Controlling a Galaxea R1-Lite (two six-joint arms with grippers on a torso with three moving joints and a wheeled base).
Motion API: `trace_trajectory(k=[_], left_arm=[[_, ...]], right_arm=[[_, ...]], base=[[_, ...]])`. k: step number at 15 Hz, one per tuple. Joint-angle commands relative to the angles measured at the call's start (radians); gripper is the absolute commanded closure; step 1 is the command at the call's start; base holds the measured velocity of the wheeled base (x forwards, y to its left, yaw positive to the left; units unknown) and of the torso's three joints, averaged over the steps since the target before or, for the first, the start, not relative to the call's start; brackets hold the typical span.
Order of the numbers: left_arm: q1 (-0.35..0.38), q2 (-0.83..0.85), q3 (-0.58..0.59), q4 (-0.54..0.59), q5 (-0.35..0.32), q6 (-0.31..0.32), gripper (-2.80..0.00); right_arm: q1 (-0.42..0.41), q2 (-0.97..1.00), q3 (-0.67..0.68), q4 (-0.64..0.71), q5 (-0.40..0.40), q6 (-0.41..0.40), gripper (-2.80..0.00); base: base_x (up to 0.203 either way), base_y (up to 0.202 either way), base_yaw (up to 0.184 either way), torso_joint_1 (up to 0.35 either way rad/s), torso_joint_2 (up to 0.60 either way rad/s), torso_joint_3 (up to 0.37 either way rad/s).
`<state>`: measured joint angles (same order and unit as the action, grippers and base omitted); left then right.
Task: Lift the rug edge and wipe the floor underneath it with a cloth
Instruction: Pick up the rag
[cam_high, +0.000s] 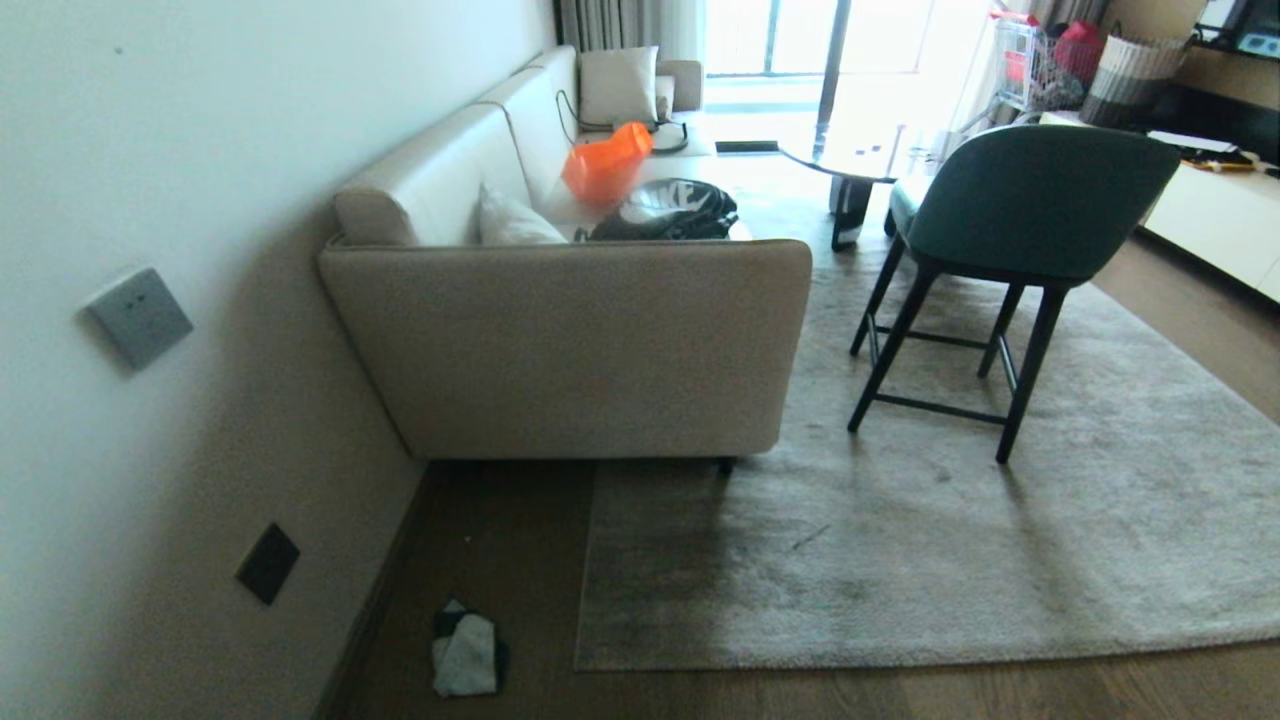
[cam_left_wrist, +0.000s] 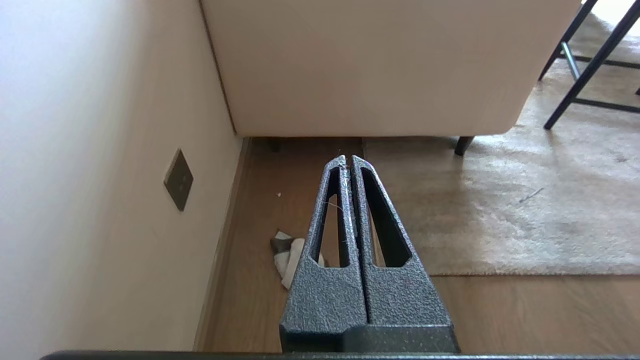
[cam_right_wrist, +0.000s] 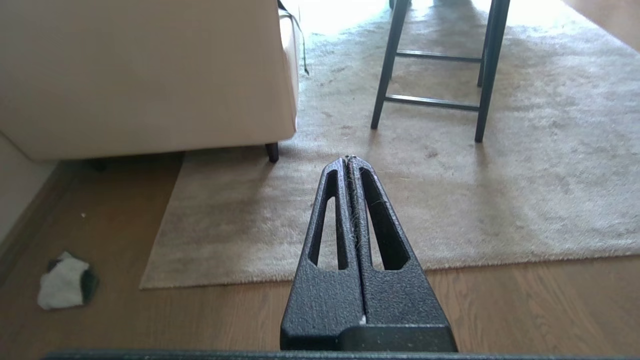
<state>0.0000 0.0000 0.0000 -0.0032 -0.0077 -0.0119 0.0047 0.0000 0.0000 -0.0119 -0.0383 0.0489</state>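
Brown plank floor (cam_high: 520, 560) runs along the wall beside the sofa (cam_high: 570, 340), and the cloth (cam_high: 466, 655) lies there crumpled, near the rug edge (cam_high: 590, 640) but apart from it. Your left gripper (cam_left_wrist: 348, 161) and right gripper (cam_right_wrist: 348, 161) are both clamped shut and empty. You're at the approach step: next, open one claw and reach down for the cloth.
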Motion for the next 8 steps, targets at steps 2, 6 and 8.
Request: trace_trajectory(k=[2,6,8], left_arm=[[0.000,0.000,0.000,0.000,0.000,0.000,0.00],[0.000,0.000,0.000,0.000,0.000,0.000,0.00],[0.000,0.000,0.000,0.000,0.000,0.000,0.00]], right_arm=[[0.000,0.000,0.000,0.000,0.000,0.000,0.00],[0.000,0.000,0.000,0.000,0.000,0.000,0.00],[0.001,0.000,0.000,0.000,0.000,0.000,0.00]], base=[[0.000,0.000,0.000,0.003,0.40,0.428],[0.000,0.000,0.000,0.001,0.03,0.037],[0.000,0.000,0.000,0.000,0.00,0.000]])
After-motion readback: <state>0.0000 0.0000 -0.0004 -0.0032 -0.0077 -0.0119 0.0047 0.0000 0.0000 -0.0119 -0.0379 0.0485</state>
